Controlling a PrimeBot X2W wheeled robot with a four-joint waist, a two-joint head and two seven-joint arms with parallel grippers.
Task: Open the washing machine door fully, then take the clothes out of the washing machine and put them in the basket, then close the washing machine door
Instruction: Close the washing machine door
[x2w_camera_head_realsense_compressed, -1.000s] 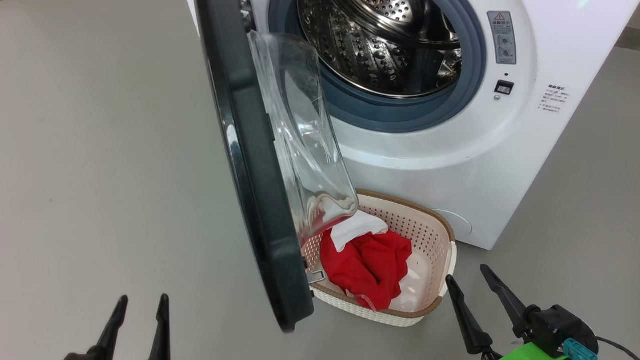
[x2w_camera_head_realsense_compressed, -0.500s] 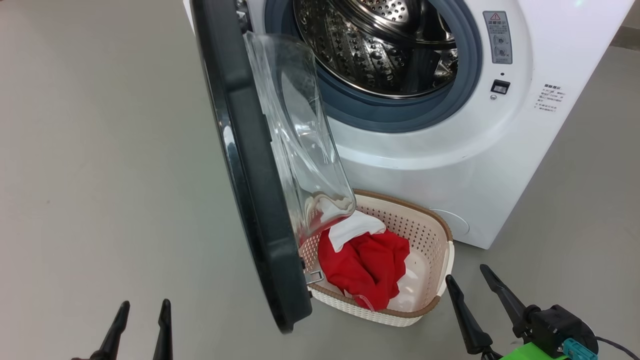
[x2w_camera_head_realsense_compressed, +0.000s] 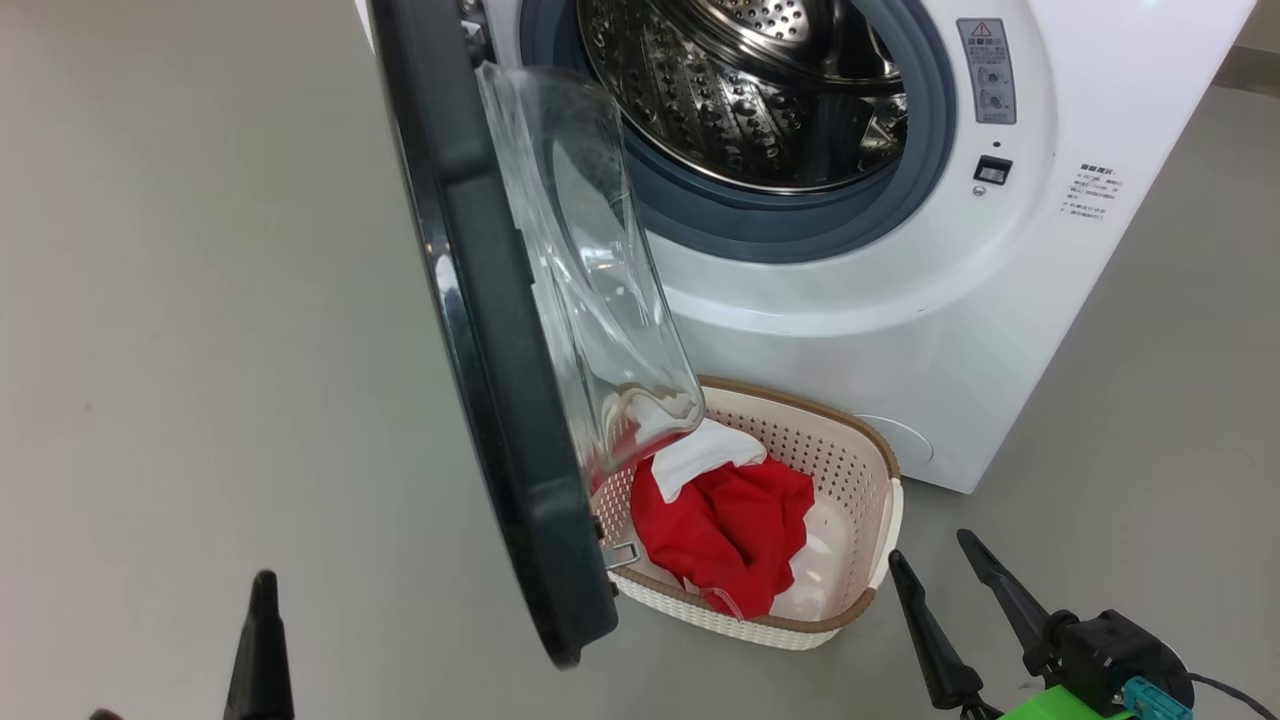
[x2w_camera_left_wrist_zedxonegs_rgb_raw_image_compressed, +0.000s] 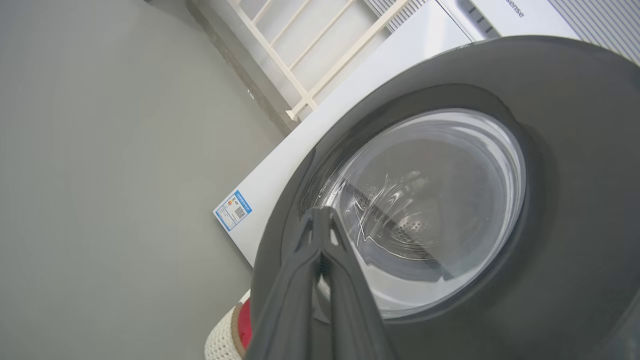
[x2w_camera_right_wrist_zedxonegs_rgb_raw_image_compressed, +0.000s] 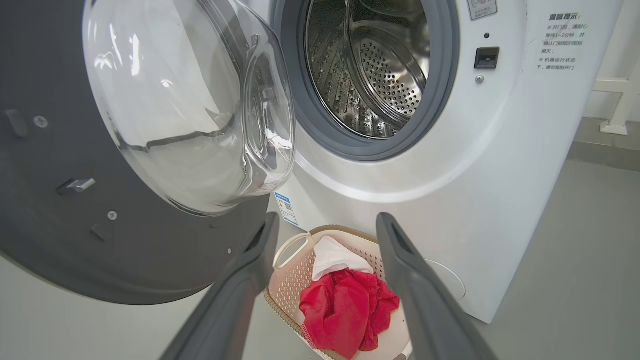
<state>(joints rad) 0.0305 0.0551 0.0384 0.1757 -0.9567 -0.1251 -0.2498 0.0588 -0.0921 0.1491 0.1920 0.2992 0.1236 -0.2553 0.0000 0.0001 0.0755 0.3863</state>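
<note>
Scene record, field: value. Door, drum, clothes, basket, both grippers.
door: open, standing out from the washer
drum: looks empty
clothes: red and white, in the basket
basket: on the floor in front of the washer
left gripper: shut, empty, pointing at the door's outer face
right gripper: open, empty, apart from the basket

the left gripper (x2w_camera_head_realsense_compressed: 263, 590) is seen at the lower left of the head view, its two fingers pressed together into one dark blade, with nothing gripped. the right gripper (x2w_camera_head_realsense_compressed: 930, 553) is held at the lower right, fingers spread wide, pointed up, empty.
</note>
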